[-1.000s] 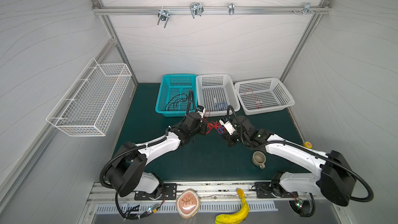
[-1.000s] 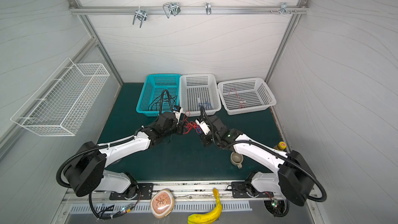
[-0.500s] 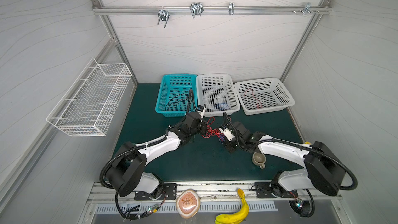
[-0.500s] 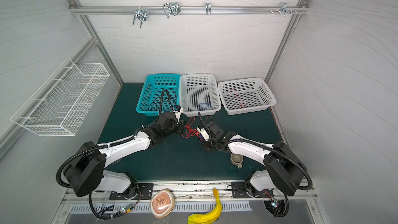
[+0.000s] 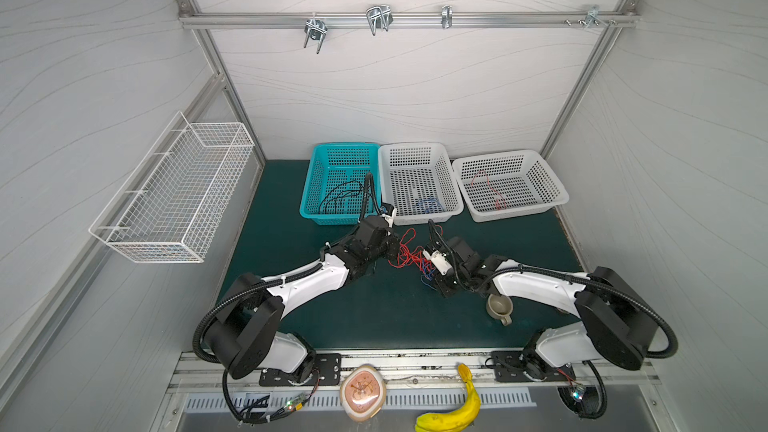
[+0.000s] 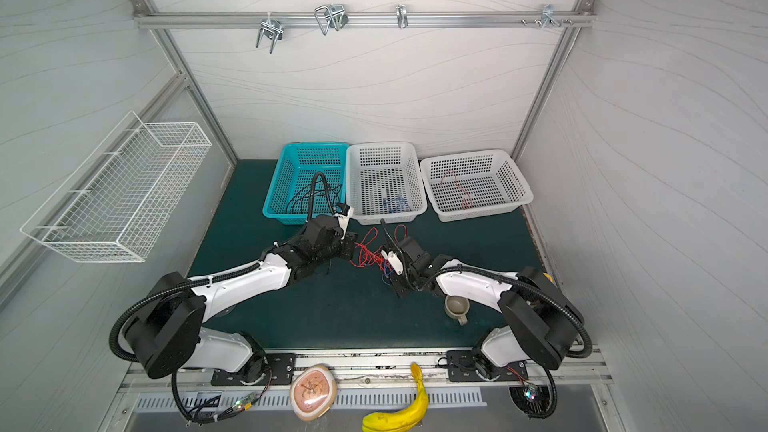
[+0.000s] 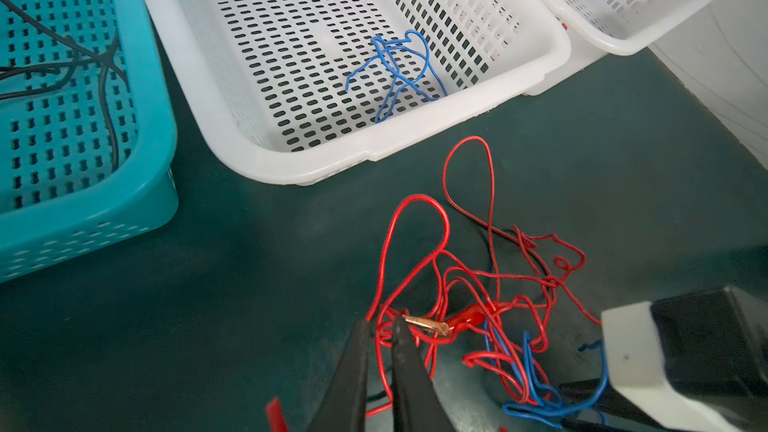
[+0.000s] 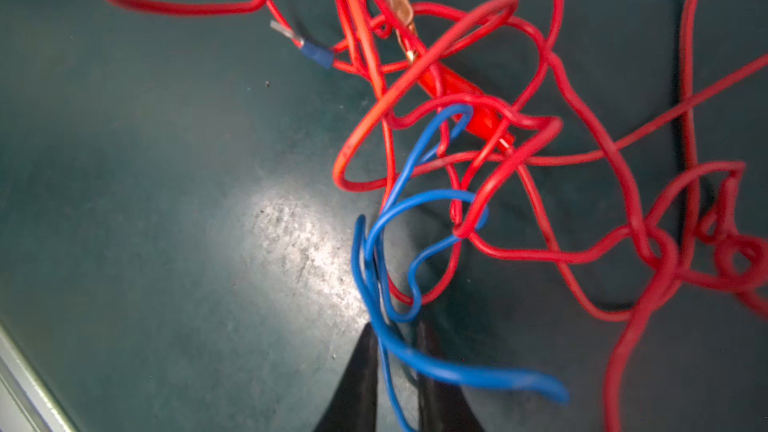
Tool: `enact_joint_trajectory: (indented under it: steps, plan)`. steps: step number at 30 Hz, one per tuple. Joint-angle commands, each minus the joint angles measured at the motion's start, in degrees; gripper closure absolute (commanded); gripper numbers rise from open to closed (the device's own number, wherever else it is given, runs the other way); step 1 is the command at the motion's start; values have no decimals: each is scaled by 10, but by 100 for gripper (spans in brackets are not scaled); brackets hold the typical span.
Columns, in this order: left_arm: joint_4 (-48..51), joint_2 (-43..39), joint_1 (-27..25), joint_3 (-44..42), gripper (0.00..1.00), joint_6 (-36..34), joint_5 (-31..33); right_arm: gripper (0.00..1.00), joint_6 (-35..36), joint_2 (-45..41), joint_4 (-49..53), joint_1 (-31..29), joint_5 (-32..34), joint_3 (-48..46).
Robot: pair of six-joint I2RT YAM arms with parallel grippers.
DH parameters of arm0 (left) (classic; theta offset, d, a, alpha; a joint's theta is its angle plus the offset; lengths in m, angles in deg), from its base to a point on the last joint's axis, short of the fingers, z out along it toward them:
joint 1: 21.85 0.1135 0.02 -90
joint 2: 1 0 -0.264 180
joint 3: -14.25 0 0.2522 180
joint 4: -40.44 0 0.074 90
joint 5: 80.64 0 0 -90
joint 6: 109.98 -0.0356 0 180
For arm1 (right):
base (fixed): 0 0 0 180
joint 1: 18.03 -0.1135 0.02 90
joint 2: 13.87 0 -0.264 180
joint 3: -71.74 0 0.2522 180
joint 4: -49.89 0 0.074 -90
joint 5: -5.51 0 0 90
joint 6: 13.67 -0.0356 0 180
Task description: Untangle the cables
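The cables [image 5: 409, 251] [image 6: 368, 252] are a red and blue tangle on the green mat between my two grippers. My left gripper [image 5: 391, 249] [image 6: 353, 249] [image 7: 382, 326] is at the tangle's left edge, shut on a red cable [image 7: 448, 222] that runs between its narrow jaws. A copper clip with a red sleeve [image 7: 467, 320] lies just past its tips. At the right front of the tangle, my right gripper [image 5: 430, 280] [image 6: 390, 280] [image 8: 397, 338] is open. A blue cable [image 8: 457, 374] runs loosely through the gap and across its fingers. Red cables [image 8: 469, 20] lie beyond.
Three baskets stand along the back: a teal one [image 5: 316, 184] with black cables, a white middle one [image 5: 451, 184] with blue cables, and a white right one [image 5: 557, 189] with a red cable. A mug [image 5: 498, 307] sits under the right arm. A wire basket [image 5: 174, 193] hangs on the left wall.
My right gripper has drawn back a little toward the front and its jaws have parted around the blue cable. The left arm has not moved.
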Motion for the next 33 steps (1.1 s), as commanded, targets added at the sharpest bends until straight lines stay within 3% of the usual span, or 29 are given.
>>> enact_joint_trajectory:
  steps: [1,7,11,15,22,30,33]
  plan:
    - [-15,1,3,6,85,6,6,72,1,9,-14,3,-7,14]
    - [-18,3,2,7,85,5,6,73,1,24,-33,3,-15,24]
    - [-14,6,3,9,85,4,5,90,2,35,-38,3,-19,31]
    - [-12,5,3,7,85,4,6,99,5,29,-39,3,-30,33]
    - [-13,10,2,10,85,6,4,100,8,-13,-37,3,-39,36]
    - [-11,19,3,15,85,4,3,100,12,-119,-16,3,-78,58]
    - [-14,21,3,15,85,5,1,100,12,-155,0,3,-54,70]
